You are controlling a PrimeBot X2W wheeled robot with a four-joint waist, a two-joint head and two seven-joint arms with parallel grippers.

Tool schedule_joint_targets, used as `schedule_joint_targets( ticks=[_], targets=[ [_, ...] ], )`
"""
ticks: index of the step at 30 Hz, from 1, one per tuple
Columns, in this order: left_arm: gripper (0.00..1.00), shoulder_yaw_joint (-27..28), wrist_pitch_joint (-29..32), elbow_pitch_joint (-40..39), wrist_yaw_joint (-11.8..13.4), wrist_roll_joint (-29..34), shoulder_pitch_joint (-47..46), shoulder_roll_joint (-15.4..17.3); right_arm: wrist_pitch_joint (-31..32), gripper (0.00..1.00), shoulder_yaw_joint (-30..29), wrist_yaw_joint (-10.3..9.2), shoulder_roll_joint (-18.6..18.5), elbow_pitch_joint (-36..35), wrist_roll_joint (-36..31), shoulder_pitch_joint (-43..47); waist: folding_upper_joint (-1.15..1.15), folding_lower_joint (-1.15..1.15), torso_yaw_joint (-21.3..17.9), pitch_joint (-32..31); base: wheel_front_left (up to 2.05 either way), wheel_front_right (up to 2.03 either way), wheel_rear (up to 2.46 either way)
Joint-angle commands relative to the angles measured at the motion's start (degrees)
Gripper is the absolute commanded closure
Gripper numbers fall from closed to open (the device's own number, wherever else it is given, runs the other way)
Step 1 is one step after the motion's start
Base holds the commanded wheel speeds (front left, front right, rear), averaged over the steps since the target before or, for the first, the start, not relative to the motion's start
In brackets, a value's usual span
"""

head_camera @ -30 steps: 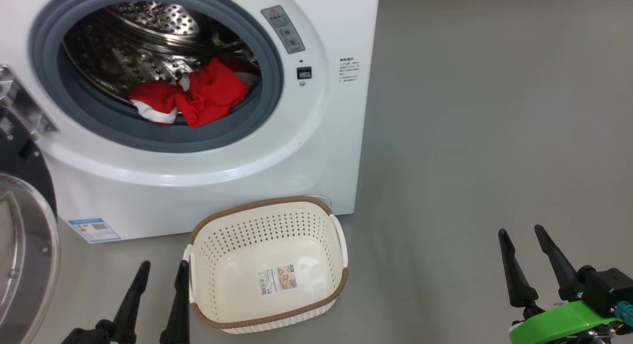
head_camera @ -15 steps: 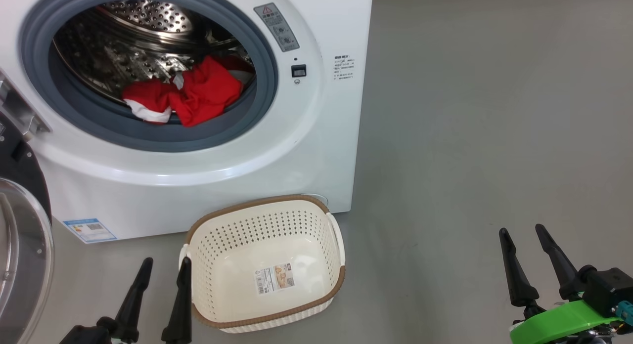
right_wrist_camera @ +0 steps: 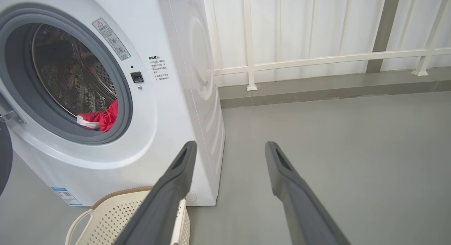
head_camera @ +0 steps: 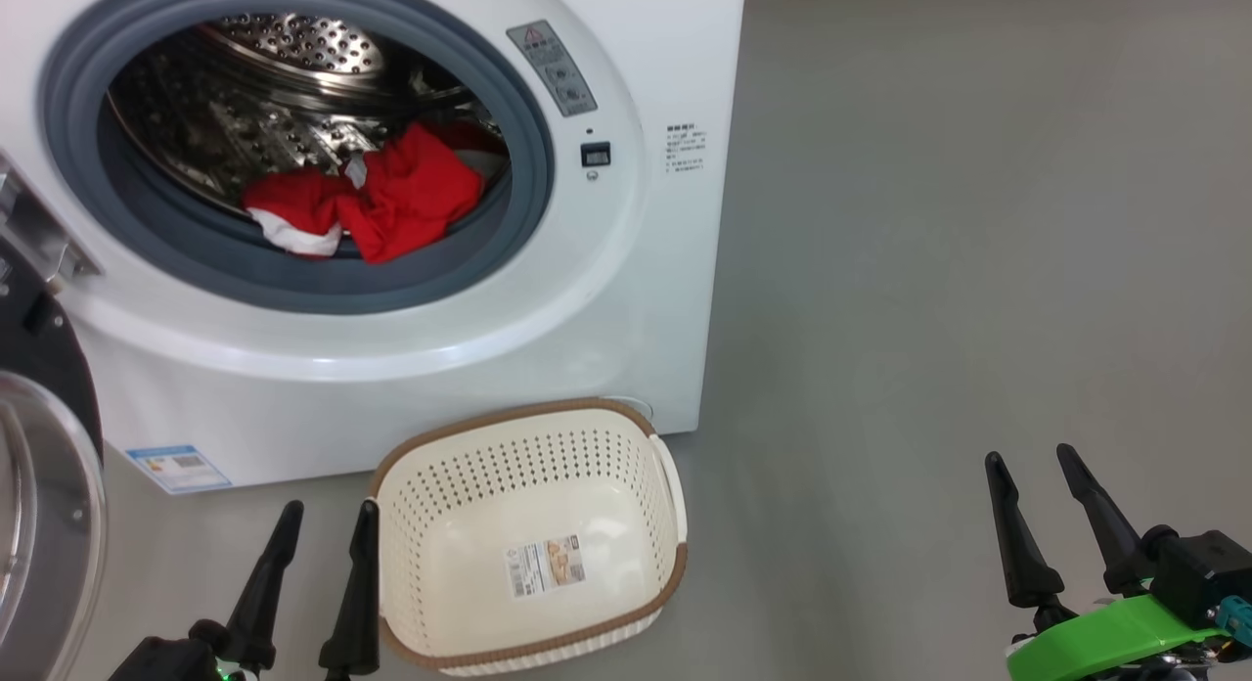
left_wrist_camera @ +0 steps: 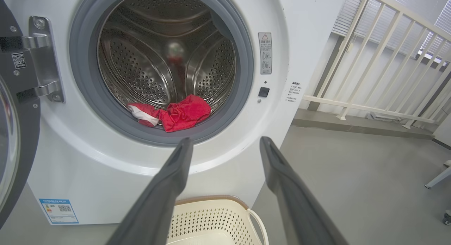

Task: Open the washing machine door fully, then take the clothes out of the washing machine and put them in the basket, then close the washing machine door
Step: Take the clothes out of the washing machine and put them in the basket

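left gripper point(head_camera: 330, 507): two long dark fingers spread wide, empty; lower left of head view, just beside the basket's left edge
right gripper point(head_camera: 1029, 454): spread, empty; lower right, over bare grey floor point(head_camera: 929, 270), well apart from the machine
basket: small cream perforated plastic basket point(head_camera: 528, 466) with a brown rim, empty, bottom centre, on the floor against the machine front
door: round black-rimmed glass washing machine door point(head_camera: 44, 505) swung out at far left edge, looks fully open
step: door part judged done; taking clothes out is in hand, no reach begun
next move: left gripper likely goes up over the grey rubber ring point(head_camera: 293, 285) of the big white front-loader point(head_camera: 391, 387), then pinches the fabric
clothes: crumpled bright red garments with white patches point(head_camera: 391, 202), soft, one low bundle at the drum's front lip, upper left, one fold draped toward the ring
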Motion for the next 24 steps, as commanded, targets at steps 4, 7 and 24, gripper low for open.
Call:
schedule_joint_targets(
  ticks=[4, 7, 24],
  targets=[
    [0.0, 1.8, -0.3, -1.6, -0.3, -0.4, -2.3, 1.2, -0.5, 0.0, 1.1, 0.36, -0.4, -1.6, -0.4, -0.6, 0.0, 0.0, 0.2, 0.2, 1.55, -1.6, 0.05],
    [0.0, 1.8, -0.3, -1.4, -0.3, -0.5, -2.7, 1.2, -0.5, 0.0, 1.2, 0.36, -0.4, -1.7, -0.4, -0.8, 0.0, 0.0, 0.2, 0.6, 1.64, -1.7, 0.06],
    [0.0, 2.6, -0.3, 0.1, -0.3, 0.8, -3.1, 0.8, -0.5, 0.0, 1.2, 0.36, -0.3, -1.6, -0.3, -1.1, 0.0, 0.0, 0.4, 1.4, 0.82, -0.83, 0.01]
  ],
)
